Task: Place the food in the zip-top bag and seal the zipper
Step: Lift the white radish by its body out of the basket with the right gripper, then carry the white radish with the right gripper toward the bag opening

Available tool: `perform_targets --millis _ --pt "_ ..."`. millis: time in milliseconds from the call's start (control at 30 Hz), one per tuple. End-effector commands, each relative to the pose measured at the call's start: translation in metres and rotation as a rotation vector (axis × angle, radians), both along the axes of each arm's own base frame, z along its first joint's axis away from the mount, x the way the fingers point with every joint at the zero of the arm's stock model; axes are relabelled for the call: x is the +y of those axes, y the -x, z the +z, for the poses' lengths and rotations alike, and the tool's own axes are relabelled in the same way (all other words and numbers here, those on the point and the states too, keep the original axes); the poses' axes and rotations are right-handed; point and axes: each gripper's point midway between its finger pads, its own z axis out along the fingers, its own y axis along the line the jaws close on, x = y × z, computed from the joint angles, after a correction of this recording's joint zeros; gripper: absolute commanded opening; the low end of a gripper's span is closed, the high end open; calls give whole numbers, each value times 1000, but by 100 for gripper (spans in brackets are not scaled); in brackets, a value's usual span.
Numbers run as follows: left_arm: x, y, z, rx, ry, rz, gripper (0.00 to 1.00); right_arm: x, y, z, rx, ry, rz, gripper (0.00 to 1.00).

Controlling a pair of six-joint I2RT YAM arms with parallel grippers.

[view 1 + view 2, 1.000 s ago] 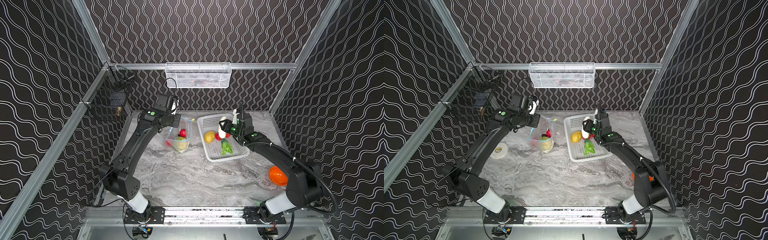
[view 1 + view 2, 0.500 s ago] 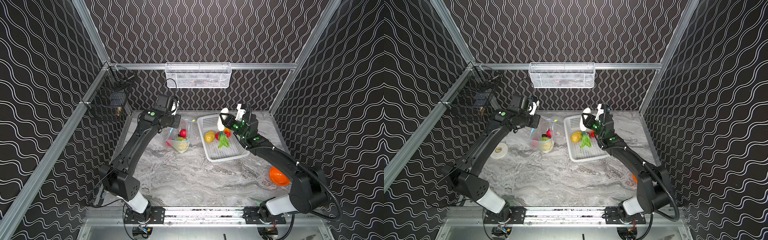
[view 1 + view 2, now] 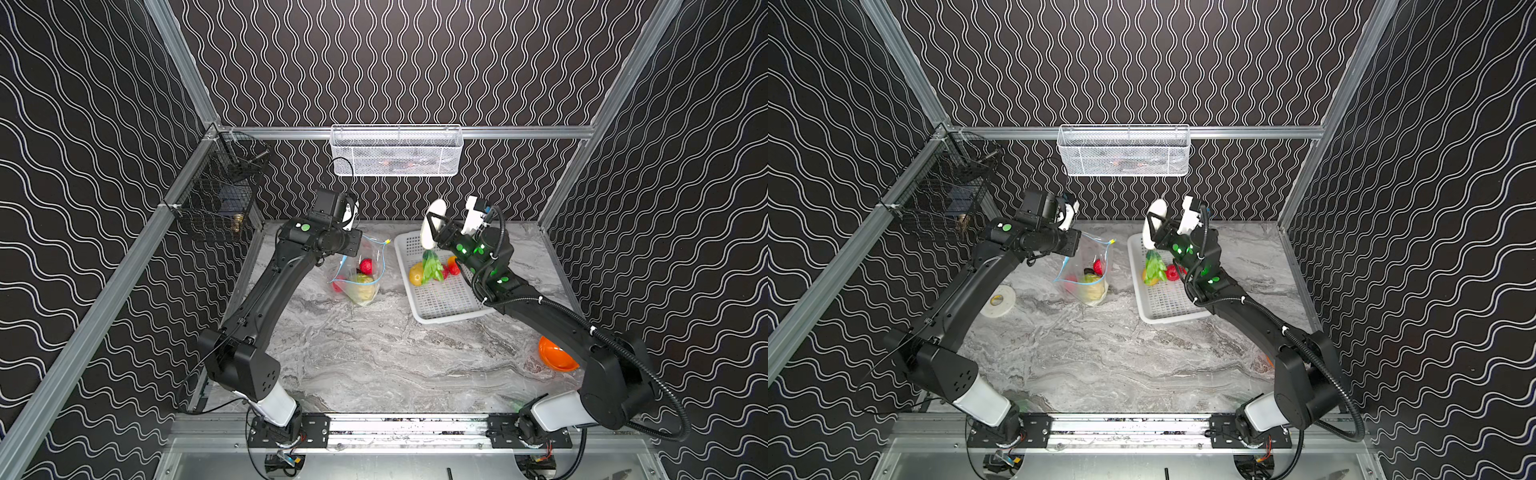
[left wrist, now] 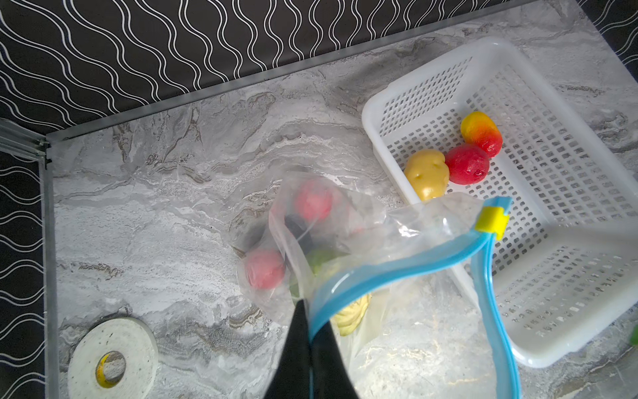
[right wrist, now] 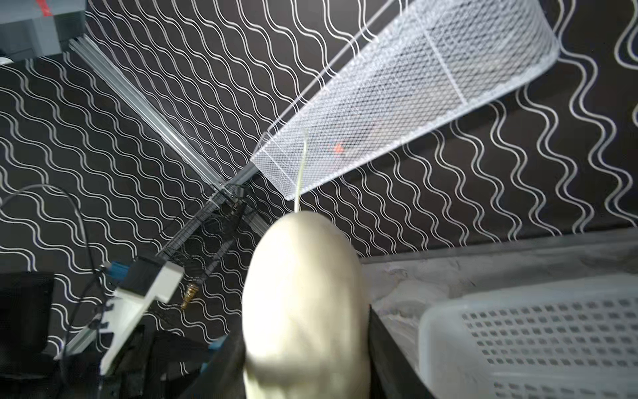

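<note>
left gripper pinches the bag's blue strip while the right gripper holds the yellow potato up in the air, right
Not quite: the right gripper holds the white radish, as both top views show. The yellow potato lies in the basket. The rest stands.

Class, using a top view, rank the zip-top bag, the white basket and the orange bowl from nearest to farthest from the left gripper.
1. zip-top bag: pinched at its mouth by the left gripper.
2. white basket: right of the bag, toward the back of the table.
3. orange bowl: far right, toward the front.
</note>
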Motion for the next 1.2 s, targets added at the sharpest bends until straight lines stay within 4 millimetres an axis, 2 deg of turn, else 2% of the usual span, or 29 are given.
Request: perform_targets --millis 0,333,833,1167 --pt "-2 -2 3 -13 4 -14 0 6 0 26 -89 -16 6 28" --pt "-4 -1 3 -9 10 -24 0 23 12 60 -171 -34 21 30" --pt "-9 -5 -4 19 19 -32 0 46 21 82 -248 -107 66 30" --pt "-9 -6 -7 24 13 -32 0 74 20 87 -288 -183 140 30"
